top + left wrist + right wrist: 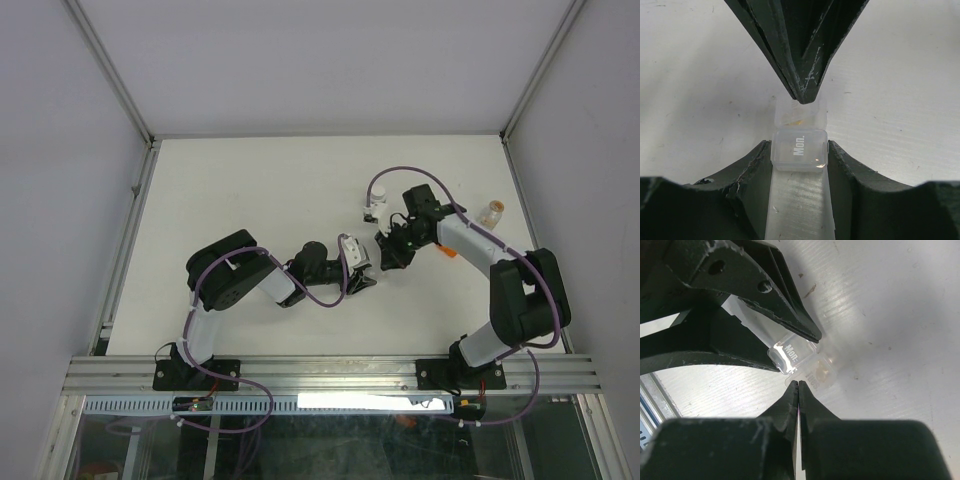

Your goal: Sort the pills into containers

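Note:
The small clear two-cell box (pixel 799 152) lies on the white table with my left gripper (pixel 799 146) shut on its "Mon." cell. Its other cell (pixel 821 374), marked "Tues", sticks out past the fingers and holds a tan pill. My right gripper (pixel 798 384) is shut, its tips meeting at the edge of the "Tues" cell. In the left wrist view it points down at that cell (pixel 802 97). From above, the left gripper (pixel 362 268) and the right gripper (pixel 388 252) meet at the table's middle. The tan-orange vial (pixel 491 212) stands upright at the far right, apart from both.
A small white bottle (pixel 377 210) stands just behind the right gripper. A small orange thing (pixel 450 252) lies beside the right forearm. Metal frame rails run along the left, right and near edges of the table (pixel 250 190).

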Controlling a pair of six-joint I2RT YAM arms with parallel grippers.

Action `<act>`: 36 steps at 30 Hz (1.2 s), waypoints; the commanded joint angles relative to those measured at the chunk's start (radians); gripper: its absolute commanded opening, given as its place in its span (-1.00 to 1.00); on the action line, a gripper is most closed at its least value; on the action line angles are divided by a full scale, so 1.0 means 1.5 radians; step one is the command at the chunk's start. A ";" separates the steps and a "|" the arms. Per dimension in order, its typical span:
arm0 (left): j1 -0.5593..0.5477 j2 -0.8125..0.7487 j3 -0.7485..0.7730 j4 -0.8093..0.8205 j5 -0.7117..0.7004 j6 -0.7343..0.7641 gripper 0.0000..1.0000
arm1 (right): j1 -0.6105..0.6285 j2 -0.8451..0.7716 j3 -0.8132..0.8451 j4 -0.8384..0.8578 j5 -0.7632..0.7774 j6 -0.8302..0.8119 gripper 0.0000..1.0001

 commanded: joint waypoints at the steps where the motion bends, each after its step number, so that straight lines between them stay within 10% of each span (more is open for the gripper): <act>1: -0.001 0.001 0.012 -0.008 0.017 0.002 -0.53 | 0.011 -0.004 -0.010 0.027 0.017 -0.005 -1.00; 9: -0.002 0.010 0.009 0.001 0.025 -0.002 -0.55 | 0.020 0.077 -0.023 0.030 0.093 0.015 -1.00; 19: 0.000 0.000 0.011 -0.001 0.024 -0.008 -0.49 | -0.016 -0.007 0.012 -0.007 -0.105 -0.023 -0.99; 29: 0.001 -0.028 0.008 -0.009 0.012 -0.032 0.36 | -0.086 -0.032 0.016 -0.029 -0.177 -0.038 -0.89; 36: 0.001 -0.060 -0.020 0.007 -0.005 -0.028 0.60 | -0.110 -0.039 0.015 -0.033 -0.196 -0.041 -0.84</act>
